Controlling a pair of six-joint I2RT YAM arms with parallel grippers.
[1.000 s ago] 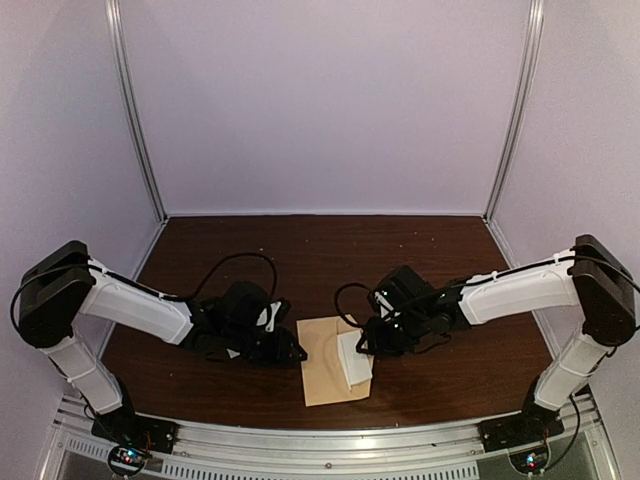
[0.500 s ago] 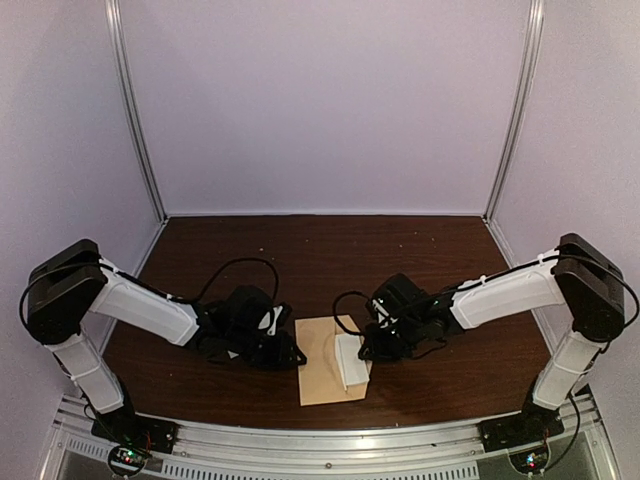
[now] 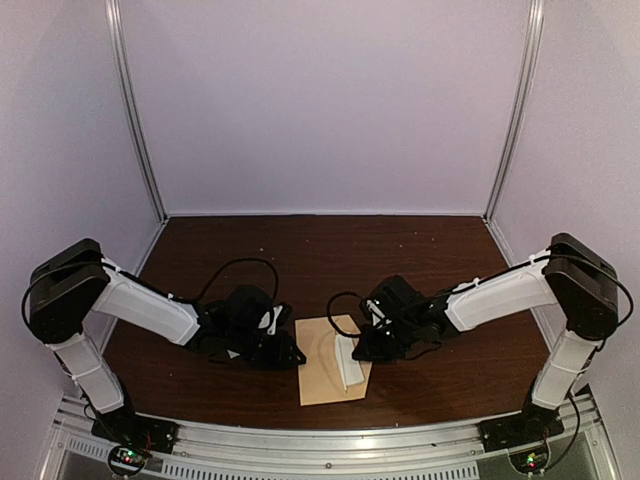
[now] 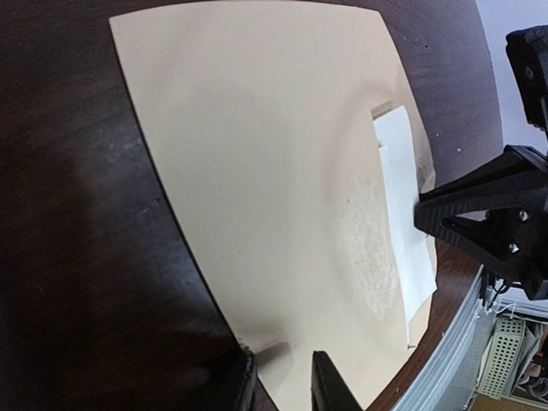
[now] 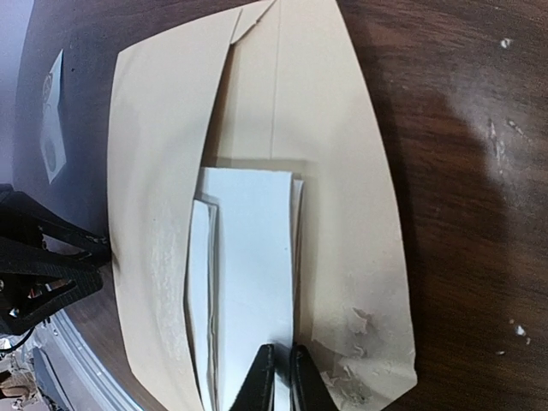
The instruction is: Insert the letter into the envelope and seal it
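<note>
Pinching the folded white letter [image 5: 253,282] by its near edge with my right tool [image 5: 279,377]. The letter lies on the tan envelope [image 5: 342,171], flat on the dark surface [image 5: 462,257]. Past it, my left tool [image 4: 282,385] sits at the envelope's edge, fingers [image 4: 327,390] a little apart

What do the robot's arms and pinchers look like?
The left arm and right arm are white tubes with chunky black joints. Thin black cables loop by each wrist. The left gripper and right gripper are black, with slim flat fingers.
</note>
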